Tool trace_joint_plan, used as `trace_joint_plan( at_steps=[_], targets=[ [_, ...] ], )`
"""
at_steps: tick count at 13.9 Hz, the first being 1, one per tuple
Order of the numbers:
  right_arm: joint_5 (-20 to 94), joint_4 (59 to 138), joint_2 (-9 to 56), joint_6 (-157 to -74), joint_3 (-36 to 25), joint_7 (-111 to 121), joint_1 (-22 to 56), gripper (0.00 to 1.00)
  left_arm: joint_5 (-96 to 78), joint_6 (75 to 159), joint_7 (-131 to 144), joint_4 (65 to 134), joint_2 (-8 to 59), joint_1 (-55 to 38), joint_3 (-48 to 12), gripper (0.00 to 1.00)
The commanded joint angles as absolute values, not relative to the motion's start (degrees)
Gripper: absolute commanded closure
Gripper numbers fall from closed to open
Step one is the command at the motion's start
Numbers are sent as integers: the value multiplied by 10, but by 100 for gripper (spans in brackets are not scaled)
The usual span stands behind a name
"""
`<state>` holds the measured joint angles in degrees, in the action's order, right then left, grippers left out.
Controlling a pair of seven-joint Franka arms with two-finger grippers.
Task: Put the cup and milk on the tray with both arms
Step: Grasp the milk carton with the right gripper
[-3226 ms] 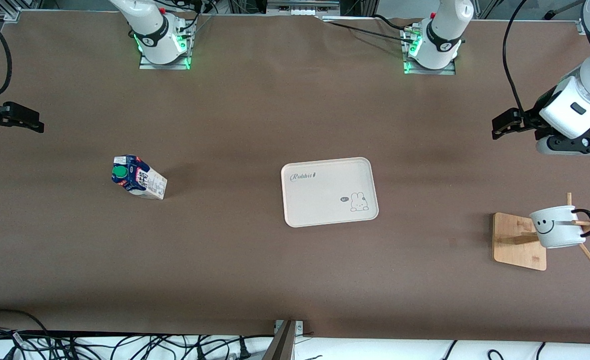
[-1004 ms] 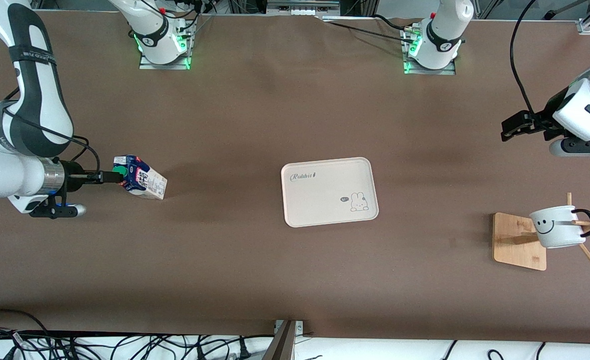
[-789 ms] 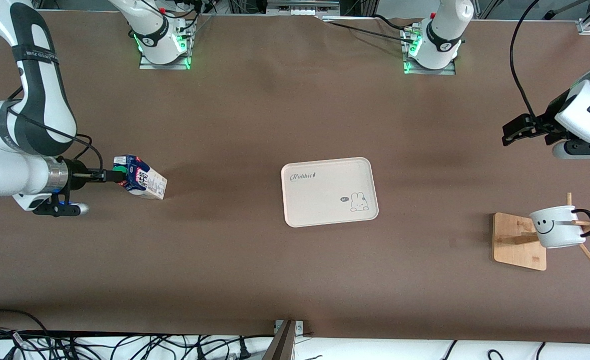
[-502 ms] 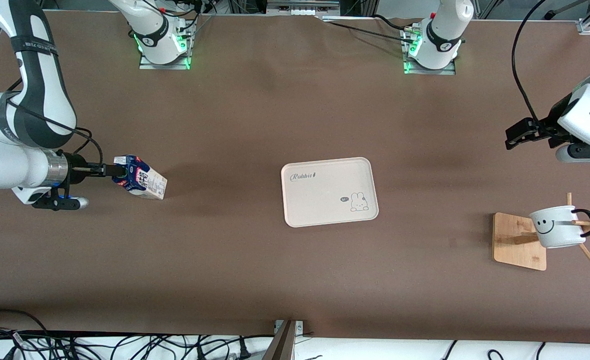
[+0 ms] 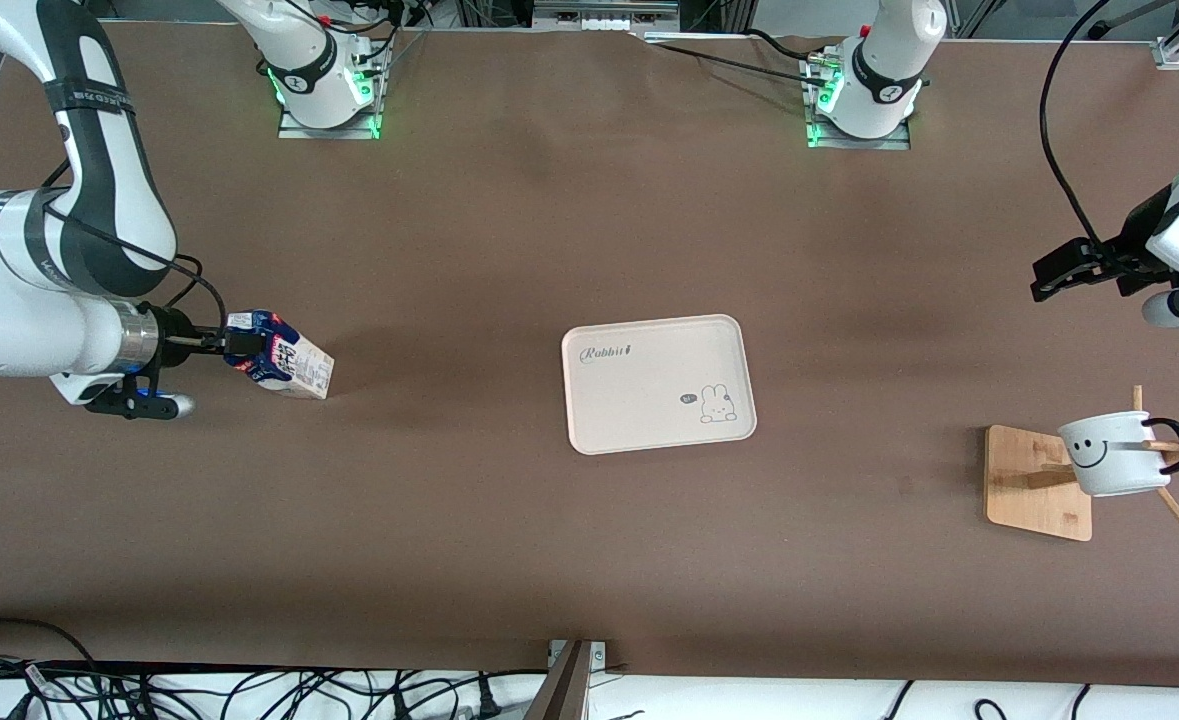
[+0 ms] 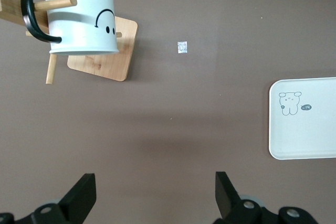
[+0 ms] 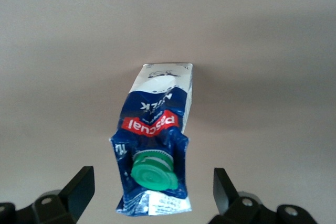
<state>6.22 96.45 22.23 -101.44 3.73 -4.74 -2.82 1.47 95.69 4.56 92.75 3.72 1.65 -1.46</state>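
The milk [image 5: 287, 362], a blue and red carton with a green cap [image 7: 153, 171], stands on the table toward the right arm's end. My right gripper [image 5: 241, 342] is open at the carton's top, one finger on each side of the milk [image 7: 156, 129] and clear of it. The cream tray [image 5: 657, 383] lies at the table's middle with nothing on it. The white smiley cup [image 5: 1114, 453] hangs by its handle on a peg of a wooden rack. My left gripper [image 5: 1051, 280] is open and holds nothing, up over bare table. In the left wrist view the left gripper [image 6: 155, 198] is well short of the cup [image 6: 79, 17].
The wooden rack base [image 5: 1037, 484] with slanted pegs stands toward the left arm's end, nearer the front camera than the left gripper. A small pale scrap [image 6: 182, 47] lies on the table between rack and tray [image 6: 304, 129]. Cables hang along the front edge.
The right arm has come in from the table's end, and its open fingers now flank the milk's top. The left gripper has drifted toward the left arm's end. Milk, cup and tray have not moved.
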Motion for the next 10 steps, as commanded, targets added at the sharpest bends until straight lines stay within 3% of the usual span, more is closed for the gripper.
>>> trace_joint_plan(
  at_steps=[1,7,10],
  targets=[
    [65,983,207,-1030,43,-60,-30,0,26,961,74,922,42,18,-20,0],
    [64,1001,214,-1039,43,-59,-31,0,26,974,75,923,51,18,-16,0],
    [64,1005,218,-1040,41,-59,-32,0,26,1101,66,968,58,25,-7,0]
  ],
)
